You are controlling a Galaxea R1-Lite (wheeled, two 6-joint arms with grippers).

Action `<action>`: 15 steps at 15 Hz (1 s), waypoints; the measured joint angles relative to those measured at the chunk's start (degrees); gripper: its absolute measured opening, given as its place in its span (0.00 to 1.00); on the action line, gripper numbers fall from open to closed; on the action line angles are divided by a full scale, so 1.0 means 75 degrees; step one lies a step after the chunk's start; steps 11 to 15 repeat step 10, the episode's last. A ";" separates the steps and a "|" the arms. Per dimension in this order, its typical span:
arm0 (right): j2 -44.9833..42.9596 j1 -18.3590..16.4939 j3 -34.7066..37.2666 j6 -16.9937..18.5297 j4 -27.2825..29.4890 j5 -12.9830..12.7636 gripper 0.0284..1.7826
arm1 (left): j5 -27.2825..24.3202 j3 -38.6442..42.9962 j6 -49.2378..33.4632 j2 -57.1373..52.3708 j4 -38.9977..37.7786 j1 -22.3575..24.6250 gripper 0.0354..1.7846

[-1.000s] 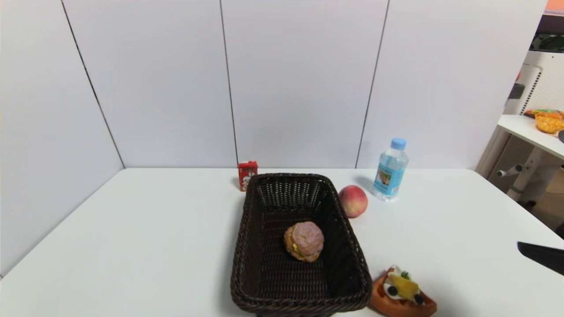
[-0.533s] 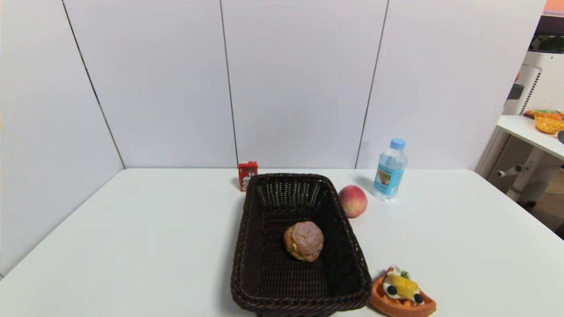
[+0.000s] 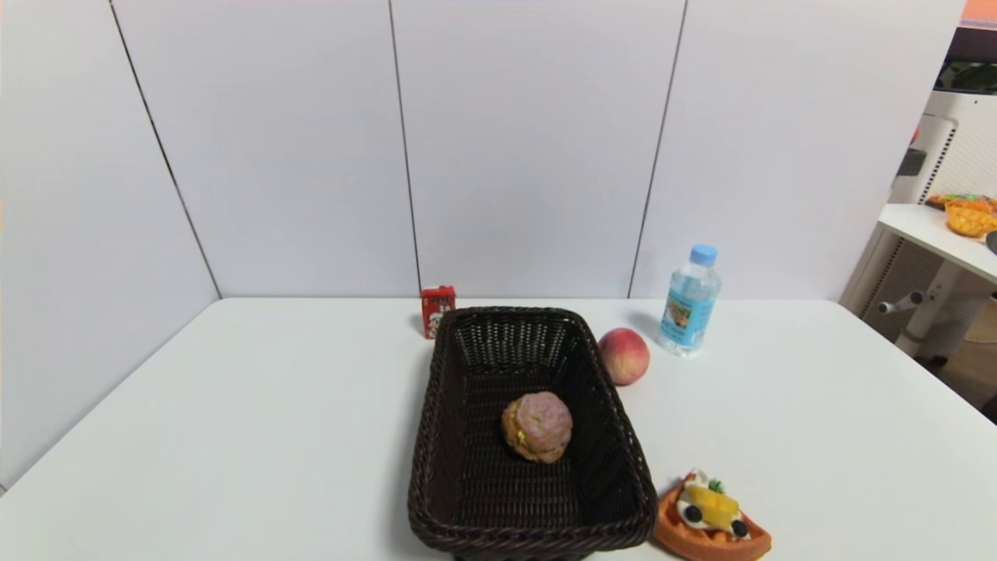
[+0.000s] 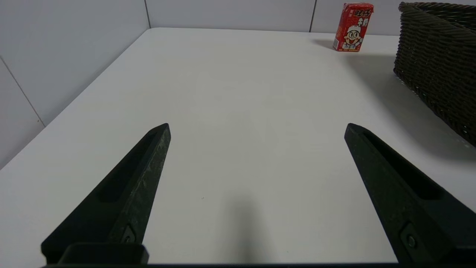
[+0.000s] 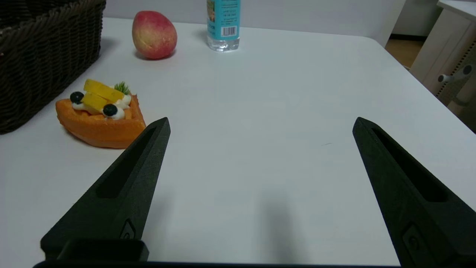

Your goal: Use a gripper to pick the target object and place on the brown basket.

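Observation:
The bun-like pastry (image 3: 537, 426), with a pinkish-brown crackled top and yellow base, lies on the floor of the dark-brown wicker basket (image 3: 436, 436) in the middle of the white table. Neither gripper shows in the head view. In the left wrist view my left gripper (image 4: 257, 126) is open and empty over bare table, with the basket's wall (image 4: 438, 63) off to one side. In the right wrist view my right gripper (image 5: 261, 121) is open and empty over bare table, with the basket's corner (image 5: 41, 56) beyond it.
An orange waffle wedge with fruit (image 3: 710, 518) lies by the basket's near right corner and shows in the right wrist view (image 5: 100, 115). A peach (image 3: 624, 355) and water bottle (image 3: 690, 301) stand behind, right. A red carton (image 3: 437, 310) stands at the basket's far left corner.
One second ago a black tip of my right gripper showed at the right edge of the head view; it has withdrawn out of that view. The pastry and basket have not moved.

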 joint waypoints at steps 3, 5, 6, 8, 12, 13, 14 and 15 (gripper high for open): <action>-0.0190 -0.0003 0.0011 0.0024 0.0007 -0.0007 0.95 | -0.0003 0.0000 0.0000 0.0000 0.0000 0.0000 0.94; -0.0237 -0.0007 0.0015 0.0062 0.0010 -0.0018 0.95 | 0.0000 0.0000 0.0000 0.0000 0.0000 0.0000 0.94; -0.0244 -0.0007 0.0015 0.0088 0.0007 -0.0021 0.95 | -0.0003 0.0000 0.0000 0.0000 0.0000 0.0000 0.94; -0.0247 -0.0003 0.0015 0.0106 0.0010 -0.0015 0.95 | 0.0000 0.0000 0.0003 0.0000 0.0000 0.0000 0.94; -0.0250 -0.0003 0.0015 0.0106 0.0011 -0.0023 0.95 | 0.0000 0.0000 0.0000 0.0000 0.0000 0.0000 0.94; -0.0250 -0.0003 0.0015 0.0106 0.0011 -0.0023 0.95 | 0.0000 0.0000 0.0000 0.0000 0.0000 0.0000 0.94; -0.0250 -0.0003 0.0015 0.0106 0.0011 -0.0023 0.95 | 0.0000 0.0000 0.0000 0.0000 0.0000 0.0000 0.94; -0.0250 -0.0003 0.0015 0.0106 0.0011 -0.0023 0.95 | 0.0000 0.0000 0.0000 0.0000 0.0000 0.0000 0.94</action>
